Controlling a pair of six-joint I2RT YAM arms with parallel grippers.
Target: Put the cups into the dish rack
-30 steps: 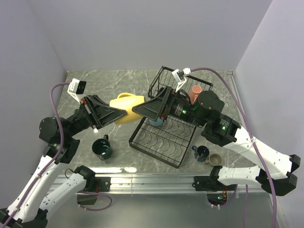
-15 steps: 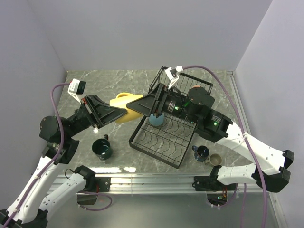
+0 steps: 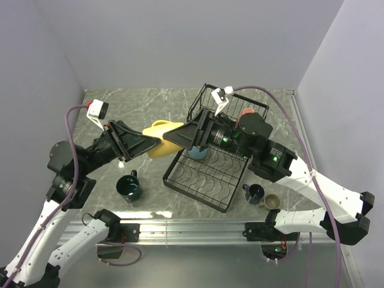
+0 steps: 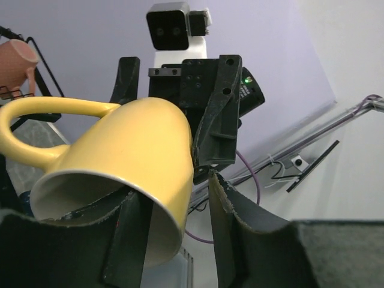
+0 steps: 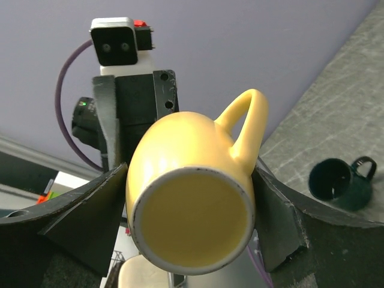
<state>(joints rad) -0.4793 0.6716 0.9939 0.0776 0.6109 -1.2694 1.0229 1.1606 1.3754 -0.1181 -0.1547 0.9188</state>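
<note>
Currently: yellow-cream cup [image 4: 132,150] is loose at its rim wall in the opened left pincer [image 4: 174,234], base sitting between the spread fingers of the right pincer [image 5: 191,210], whose grip cannot be told; right should hold squarely before left backs away, the dish rack [image 3: 204,174] lying just behind it.

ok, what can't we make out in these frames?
Right wrist: whether the right gripper is clamped on the yellow mug; the mug hides contact.
Top: light blue cup, mostly under that gripper.
Top: pink cup, partly behind the right arm.
</note>
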